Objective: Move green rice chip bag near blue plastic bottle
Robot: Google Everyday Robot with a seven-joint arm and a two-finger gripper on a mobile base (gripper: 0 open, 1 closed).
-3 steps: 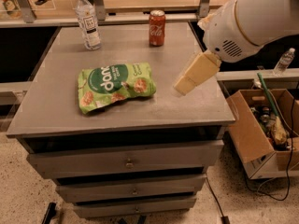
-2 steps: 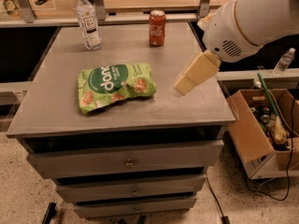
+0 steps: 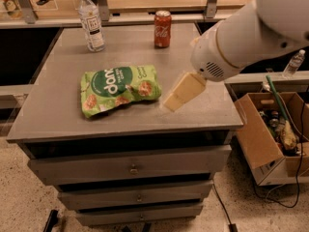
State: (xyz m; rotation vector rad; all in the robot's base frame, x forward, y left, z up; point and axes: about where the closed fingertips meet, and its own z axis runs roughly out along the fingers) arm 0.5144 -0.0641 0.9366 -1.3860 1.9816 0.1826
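The green rice chip bag (image 3: 119, 89) lies flat on the grey cabinet top (image 3: 58, 115), left of centre. The blue plastic bottle (image 3: 91, 21), clear with a white cap and label, stands upright at the back left. My gripper (image 3: 181, 92) hangs from the white arm just right of the bag, low over the top, a short gap from the bag's right edge. It holds nothing that I can see.
A red cola can (image 3: 162, 29) stands at the back centre of the top. An open cardboard box (image 3: 270, 134) with tools sits on the floor to the right. Another small bottle (image 3: 293, 64) stands on the right ledge. Drawers (image 3: 130, 168) front the cabinet.
The gripper has moved left and a little lower, closer to the bag's right edge. The bag, bottle and can have not moved.
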